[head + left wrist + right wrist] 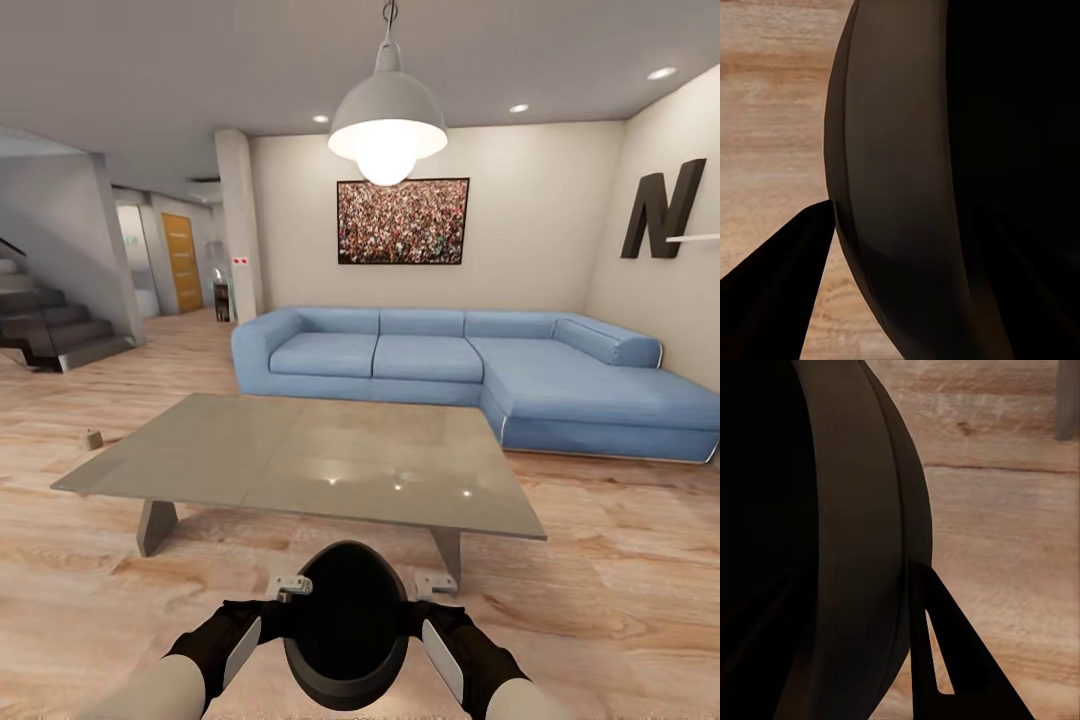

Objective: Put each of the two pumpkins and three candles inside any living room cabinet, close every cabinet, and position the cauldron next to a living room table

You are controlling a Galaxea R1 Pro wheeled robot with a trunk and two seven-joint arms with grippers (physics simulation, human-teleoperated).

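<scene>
The cauldron (346, 625), a black round pot with its dark mouth facing me, hangs just above the wood floor in front of the low grey table (300, 450). My left gripper (290, 588) is shut on its left rim and my right gripper (432, 585) on its right rim. Each wrist view shows the curved cauldron wall (892, 187) (855, 547) with one dark finger (772, 292) (952, 660) outside it. One small pale candle (93, 438) stands on the floor left of the table. The pumpkins and the cabinet are out of view.
A blue corner sofa (450, 360) stands behind the table against the far wall. A pendant lamp (387, 125) hangs over the table. Stairs (45, 325) rise at the far left beside a hallway. Open floor runs along the table's left and right.
</scene>
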